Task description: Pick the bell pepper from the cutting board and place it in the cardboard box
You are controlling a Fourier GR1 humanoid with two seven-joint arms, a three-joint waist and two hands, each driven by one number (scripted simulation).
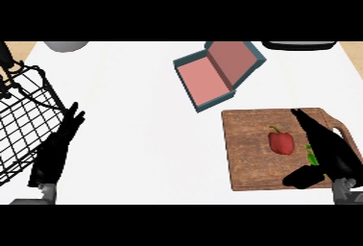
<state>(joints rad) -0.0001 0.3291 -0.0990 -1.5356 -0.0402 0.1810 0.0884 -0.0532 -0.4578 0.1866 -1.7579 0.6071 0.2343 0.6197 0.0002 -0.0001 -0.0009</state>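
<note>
One red bell pepper [281, 142] lies mid cutting board [245, 153], untouched. The right hand [327, 153] hovers just beside it, fingers straight, holding nothing. A sideways brush could roll the pepper off. One cardboard box [212, 77] waits open beyond. The left hand [58, 146] rests open by one wire basket [21, 125].

A red bell pepper [281, 142] with a short green stem lies on its side near the middle of the brown wooden cutting board [248, 149], stem pointing toward the board's far edge. The open box [212, 77], pink inside with dark teal walls and raised lid, sits tilted just beyond the board's far left corner.
</note>
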